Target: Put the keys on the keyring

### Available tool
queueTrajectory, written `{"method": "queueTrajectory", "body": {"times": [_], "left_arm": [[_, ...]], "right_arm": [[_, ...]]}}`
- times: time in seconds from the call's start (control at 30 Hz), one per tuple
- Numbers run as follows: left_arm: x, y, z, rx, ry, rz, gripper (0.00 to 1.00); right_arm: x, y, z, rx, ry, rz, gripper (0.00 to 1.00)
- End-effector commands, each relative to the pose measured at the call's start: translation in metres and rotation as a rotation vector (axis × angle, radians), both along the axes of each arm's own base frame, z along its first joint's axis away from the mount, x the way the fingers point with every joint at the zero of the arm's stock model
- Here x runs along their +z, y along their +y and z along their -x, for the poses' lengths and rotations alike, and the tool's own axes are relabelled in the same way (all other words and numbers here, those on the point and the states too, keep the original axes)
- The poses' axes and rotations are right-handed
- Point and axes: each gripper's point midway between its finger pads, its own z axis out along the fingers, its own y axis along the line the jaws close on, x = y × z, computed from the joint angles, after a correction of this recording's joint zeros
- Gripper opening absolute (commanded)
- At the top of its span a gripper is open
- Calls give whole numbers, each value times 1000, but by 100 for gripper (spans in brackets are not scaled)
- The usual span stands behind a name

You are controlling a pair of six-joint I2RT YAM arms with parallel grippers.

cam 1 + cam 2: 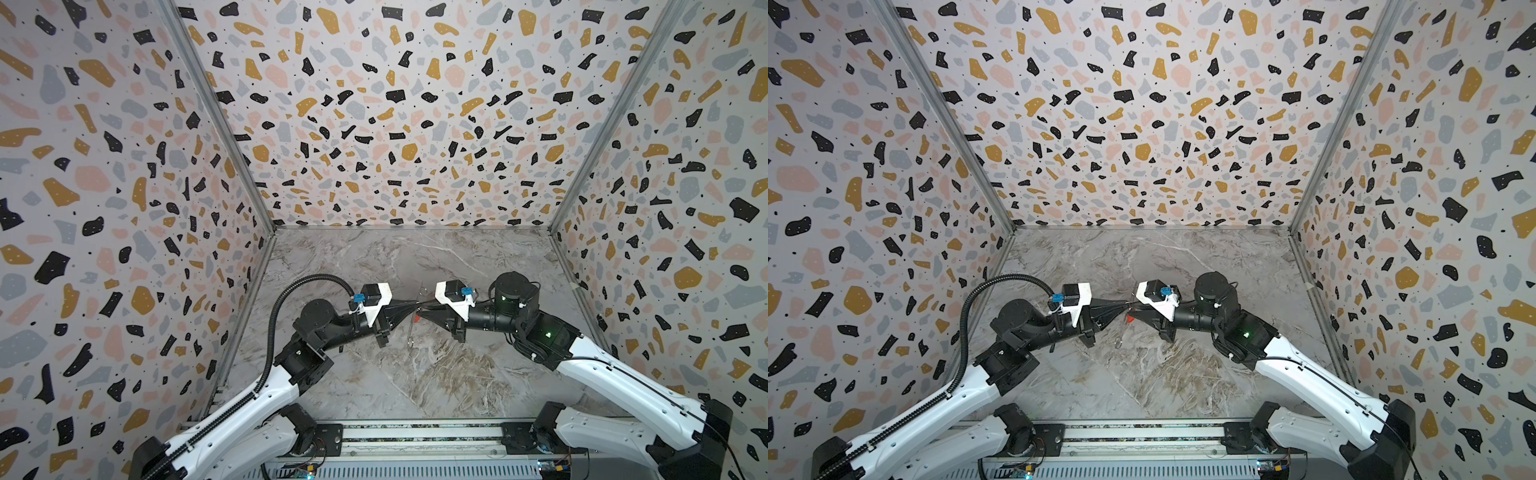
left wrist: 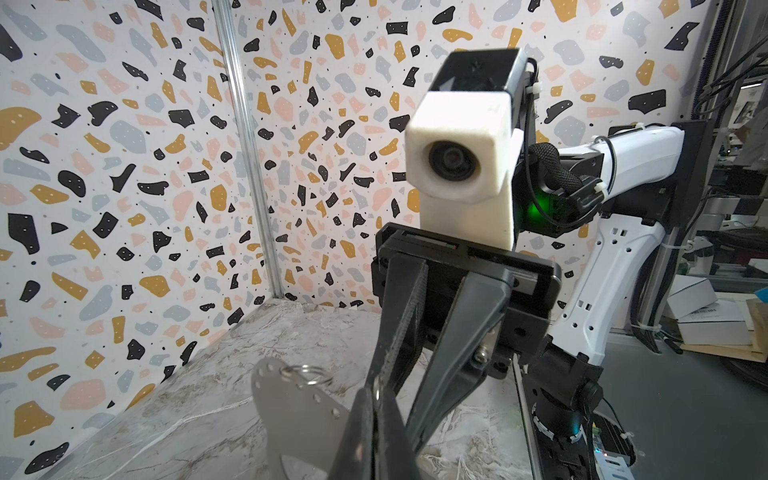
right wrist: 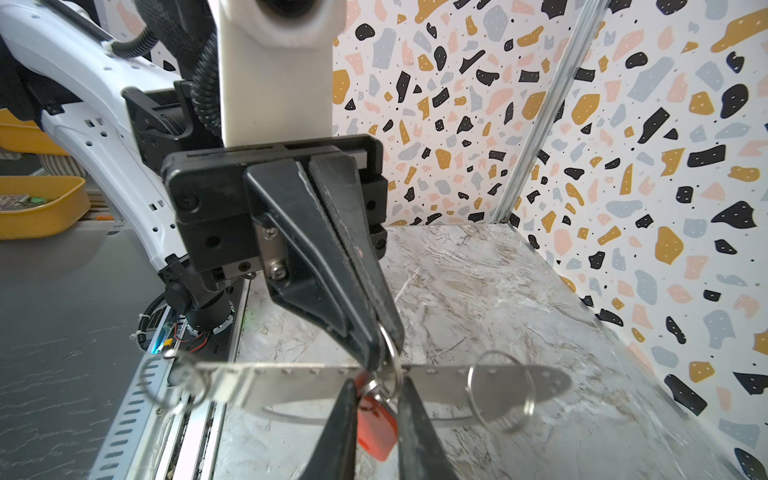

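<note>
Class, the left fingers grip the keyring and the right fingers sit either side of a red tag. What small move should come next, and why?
Probably close the right fingers fully on the red tag. It sits between them close by the keyring, which the left gripper holds. Whether they pinch it yet is unclear, and it needs a firm hold before any steering.

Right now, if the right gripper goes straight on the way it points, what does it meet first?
Probably the key with the red tag, hanging between the right gripper's fingertips; directly behind come the keyring and the left gripper shut on it. Depth is unclear.
</note>
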Motion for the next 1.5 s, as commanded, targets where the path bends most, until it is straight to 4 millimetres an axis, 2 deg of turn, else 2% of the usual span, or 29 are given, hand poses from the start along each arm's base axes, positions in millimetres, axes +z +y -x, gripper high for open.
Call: {"method": "queueTrajectory", "body": {"times": [0.0,0.4,0.53,0.7,1.03,1.1,1.23,1.4,1.47], "left_arm": [[6,1,5,-19,-35,22,0],[2,-1,6,-31,-32,10,0],[0,-1,6,-37,-27,4,0],[-2,-2,7,-40,-26,0,0],[0,2,4,-5,-24,2,0],[2,4,3,7,-26,8,8],[4,7,3,22,-31,16,13],[5,9,2,40,-34,22,25],[5,10,2,42,-34,24,26]], "right_arm": [[34,-2,5,19,-47,-76,19],[40,-2,6,26,-49,-91,17],[42,-2,5,25,-48,-97,12],[41,-1,6,30,-46,-96,1],[38,-3,3,8,-43,-95,0],[37,-3,2,3,-43,-95,0],[38,-4,2,-1,-45,-102,0],[38,-5,1,-12,-46,-105,0],[39,-5,1,-13,-48,-108,0]]}}
